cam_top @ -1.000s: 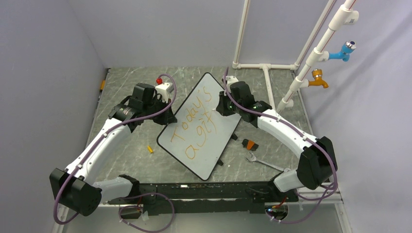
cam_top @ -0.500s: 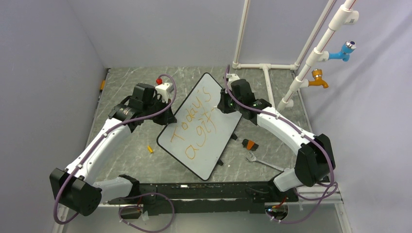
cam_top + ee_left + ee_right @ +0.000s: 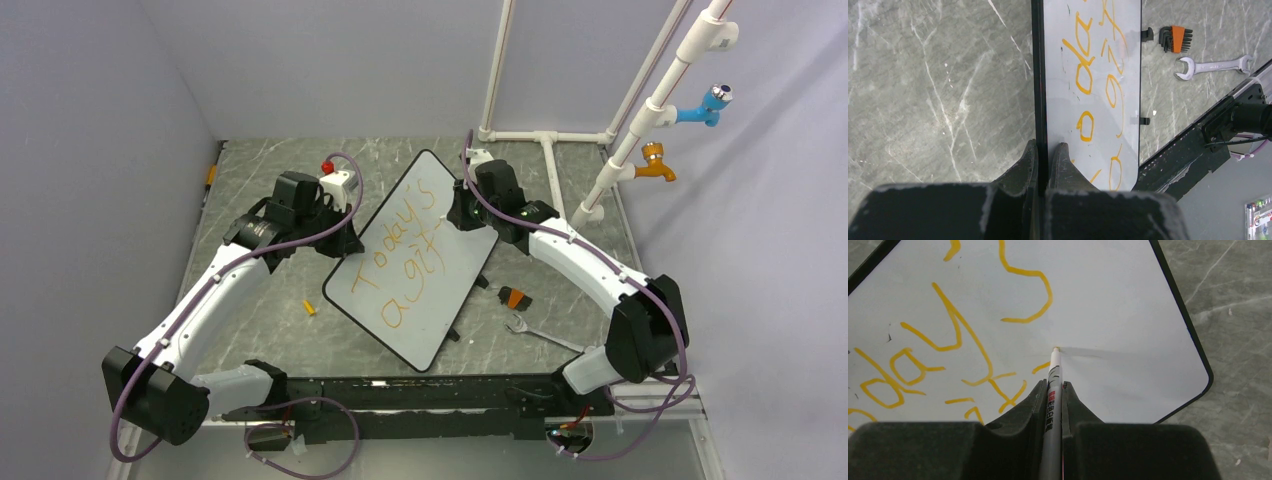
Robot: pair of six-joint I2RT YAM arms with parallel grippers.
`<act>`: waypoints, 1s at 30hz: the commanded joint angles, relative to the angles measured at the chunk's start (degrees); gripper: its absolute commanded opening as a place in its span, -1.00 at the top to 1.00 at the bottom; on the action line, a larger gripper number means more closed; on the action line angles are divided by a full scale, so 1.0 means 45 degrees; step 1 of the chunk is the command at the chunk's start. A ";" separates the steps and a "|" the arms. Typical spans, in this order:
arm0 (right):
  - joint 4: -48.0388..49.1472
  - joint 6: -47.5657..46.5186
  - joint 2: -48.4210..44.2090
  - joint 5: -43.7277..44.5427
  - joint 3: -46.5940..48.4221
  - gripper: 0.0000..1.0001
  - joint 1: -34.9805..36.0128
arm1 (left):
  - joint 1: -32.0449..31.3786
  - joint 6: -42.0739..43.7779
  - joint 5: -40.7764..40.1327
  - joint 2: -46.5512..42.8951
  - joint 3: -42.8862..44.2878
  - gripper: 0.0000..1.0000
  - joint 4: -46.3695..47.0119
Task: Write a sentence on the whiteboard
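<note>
sentence (image 3: 961, 326) cropped at left edge, marker (image 3: 1054, 365) rear hidden within right hand (image 3: 1053, 384)

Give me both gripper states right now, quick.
Left gripper: closed, clamping the edge of the whiteboard.
Right gripper: closed on a marker, its tip touching the whiteboard.

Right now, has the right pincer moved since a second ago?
Yes, slightly: the right pincer, shut on the marker, edged up the whiteboard toward the white pipe at the back.

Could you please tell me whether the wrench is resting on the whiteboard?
No; the wrench lies on the marbled tabletop, clear of the whiteboard, near the orange hex keys.
</note>
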 commanded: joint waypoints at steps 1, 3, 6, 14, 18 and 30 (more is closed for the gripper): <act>0.0100 0.0036 -0.0704 -0.0190 0.0520 1.00 0.0020 | 0.0009 0.1367 -0.1857 -0.0055 -0.0111 1.00 0.0009; 0.0147 0.0124 -0.0769 -0.0363 0.0548 1.00 0.0020 | 0.0009 0.1367 -0.1846 -0.0046 -0.0112 1.00 0.0009; 0.0213 0.0215 -0.0731 -0.0529 0.0597 1.00 0.0020 | 0.0009 0.1367 -0.1856 -0.0045 -0.0100 1.00 -0.0002; 0.0409 0.0274 -0.0226 -0.0717 0.0700 1.00 0.0019 | 0.0009 0.1367 -0.1886 -0.0084 -0.0108 1.00 0.0006; 0.0455 0.0262 -0.0101 -0.0724 0.0607 1.00 0.0027 | 0.0019 0.1367 -0.1875 -0.0045 -0.0111 1.00 -0.0001; 0.0595 0.0362 -0.0587 -0.0949 -0.0801 1.00 0.0020 | 0.0009 0.1367 -0.1875 -0.0045 -0.0101 1.00 -0.0005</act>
